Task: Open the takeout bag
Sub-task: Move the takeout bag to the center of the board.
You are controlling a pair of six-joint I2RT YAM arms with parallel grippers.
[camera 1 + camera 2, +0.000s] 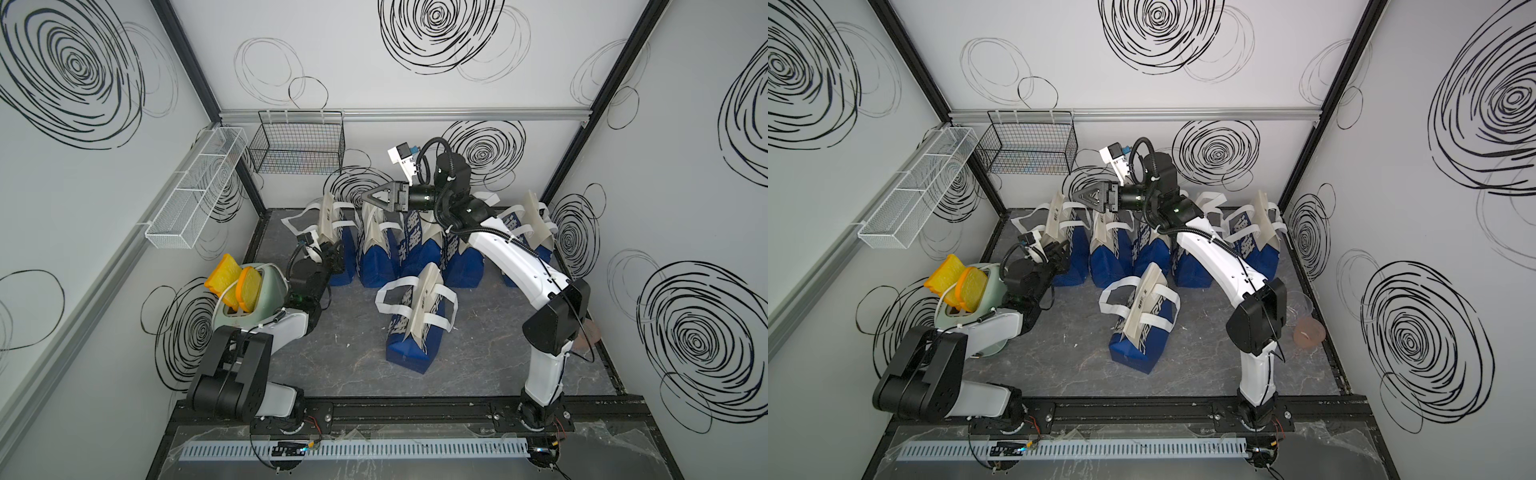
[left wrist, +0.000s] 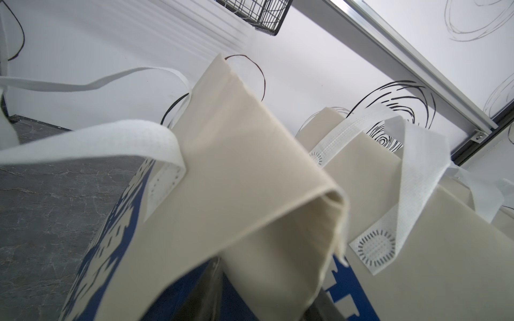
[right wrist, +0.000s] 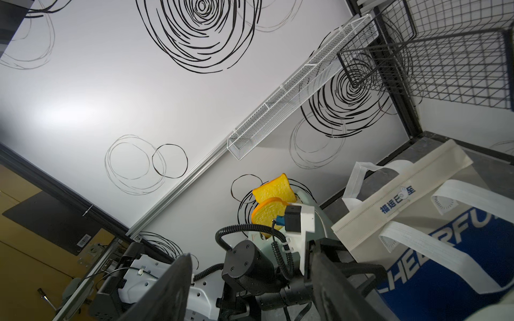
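Several blue-and-cream takeout bags with white handles stand in a row at the back. My left gripper [image 1: 332,254] is at the leftmost takeout bag [image 1: 327,220] of that row. In the left wrist view its cream top fold [image 2: 250,166] fills the gap between the two dark fingers [image 2: 210,282], and I cannot tell whether they pinch it. My right gripper [image 1: 368,198] hangs open and empty above the bags in the middle of the row, and in its own view the jaws [image 3: 250,254] stand wide apart. One more bag [image 1: 415,320] stands alone nearer the front, top folded shut.
A pale green toaster [image 1: 249,307] with two yellow bread slices [image 1: 232,278] stands at the left, beside the left arm. A black wire basket [image 1: 297,143] and a white mesh rack [image 1: 195,191] hang on the walls. A pink cup [image 1: 1308,332] sits at the right edge.
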